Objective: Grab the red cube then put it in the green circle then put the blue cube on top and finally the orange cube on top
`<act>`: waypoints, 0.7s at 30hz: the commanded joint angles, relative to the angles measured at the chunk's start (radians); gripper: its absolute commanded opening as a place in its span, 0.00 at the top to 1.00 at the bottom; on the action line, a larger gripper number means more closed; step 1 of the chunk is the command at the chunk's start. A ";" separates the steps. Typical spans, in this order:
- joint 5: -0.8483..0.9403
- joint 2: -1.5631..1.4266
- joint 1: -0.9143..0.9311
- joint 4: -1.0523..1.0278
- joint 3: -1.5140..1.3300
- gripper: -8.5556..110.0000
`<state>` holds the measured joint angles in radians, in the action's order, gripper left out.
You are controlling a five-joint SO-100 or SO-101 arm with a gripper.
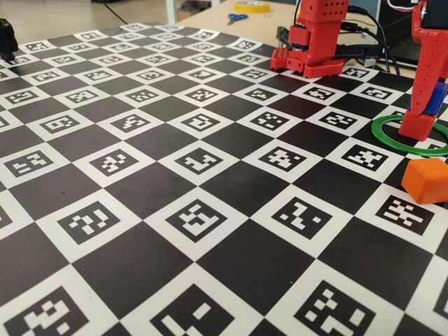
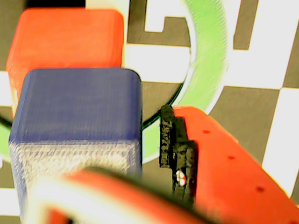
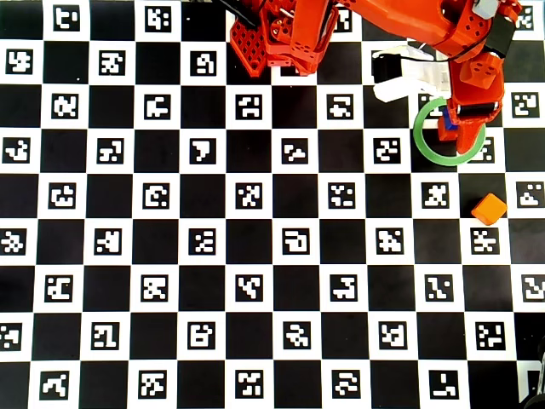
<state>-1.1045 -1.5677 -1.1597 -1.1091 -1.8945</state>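
Three cubes, left to right in the fixed view: red cube (image 1: 416,126) seated inside the green circle (image 1: 381,138) as base; blue cube (image 1: 435,99) resting on top of it, in the open pincer (image 1: 428,103); orange cube (image 1: 426,180) waiting nearby on the tabletop (image 1: 210,210).

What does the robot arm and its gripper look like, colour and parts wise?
The arm is bright red printed plastic on a blocky base, with black cables trailing behind it. The gripper is the same red; in the wrist view its finger has small round holes and a black ridged pad.
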 commanded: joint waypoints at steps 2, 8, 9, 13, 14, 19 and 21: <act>0.008 -0.046 0.000 -0.034 0.025 0.50; 0.034 -0.058 -0.012 -0.141 0.080 0.50; 0.034 -0.063 -0.012 -0.156 0.094 0.48; 0.011 -0.077 -0.006 -0.218 0.158 0.45; 0.009 -0.078 -0.005 -0.238 0.178 0.45; 0.012 -0.077 -0.008 -0.362 0.288 0.45; 0.005 -0.075 -0.003 -0.405 0.324 0.45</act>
<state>-1.0907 -1.5677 -1.1597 -1.4511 -1.6858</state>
